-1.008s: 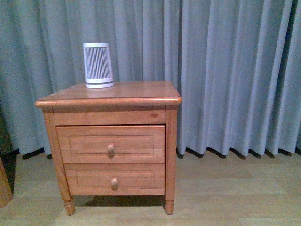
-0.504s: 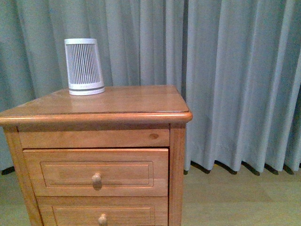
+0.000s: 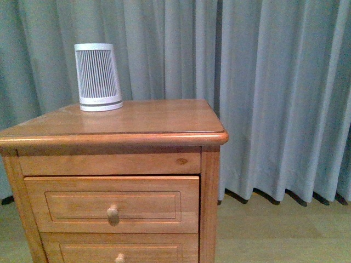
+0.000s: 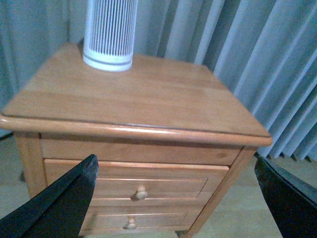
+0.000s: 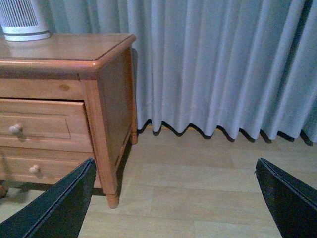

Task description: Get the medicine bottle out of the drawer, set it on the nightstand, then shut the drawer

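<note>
Drawer (image 3: 112, 204) sits closed in the nightstand (image 3: 137, 118), its knob (image 4: 141, 193) ahead of the left gripper (image 4: 174, 162), jaws spread wide. Right gripper (image 5: 175, 162), equally spread, faces the floor (image 5: 198, 191) beside the nightstand.

The nightstand (image 5: 111, 94) stands on a wood floor (image 5: 198, 188), in front of a gray curtain (image 5: 223, 64). Its drawer (image 5: 44, 124) is shut and has a round knob (image 5: 15, 129). A white ribbed thing (image 5: 22, 20) stands on top. The right gripper (image 5: 174, 163) has two black fingers (image 5: 59, 208), spread far apart, holding nothing.
</note>
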Controlling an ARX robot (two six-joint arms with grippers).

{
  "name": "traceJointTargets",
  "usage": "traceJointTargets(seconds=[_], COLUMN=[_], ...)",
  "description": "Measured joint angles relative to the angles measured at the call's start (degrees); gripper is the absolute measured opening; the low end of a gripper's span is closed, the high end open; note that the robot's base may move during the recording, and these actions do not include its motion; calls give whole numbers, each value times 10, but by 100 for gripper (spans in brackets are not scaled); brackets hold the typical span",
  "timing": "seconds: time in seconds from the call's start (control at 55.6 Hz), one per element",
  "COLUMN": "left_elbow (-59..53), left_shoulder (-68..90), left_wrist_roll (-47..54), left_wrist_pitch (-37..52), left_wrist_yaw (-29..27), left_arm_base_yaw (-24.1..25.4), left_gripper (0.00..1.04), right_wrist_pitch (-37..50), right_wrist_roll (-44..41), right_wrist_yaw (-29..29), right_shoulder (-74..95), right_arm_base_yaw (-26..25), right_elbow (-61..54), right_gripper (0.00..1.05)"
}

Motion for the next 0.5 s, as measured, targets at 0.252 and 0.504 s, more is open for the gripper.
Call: traceJointTargets(seconds=[0.252,0.504], left_elbow=[63,212], left_shoulder=[287,476], left_wrist_roll=[12,33], left_wrist_pitch=[59,-13], left_wrist_yaw=[-73,-107], left_arm_base_yaw=[-106,-128], left_gripper=[98,98], right_wrist_pitch=[0,0], right_wrist_roll=[0,0], right_wrist_yaw=[0,0], right_shoulder=[0,0], right_arm_base_yaw=[0,0], right_elbow=[0,0], right_gripper=[98,98])
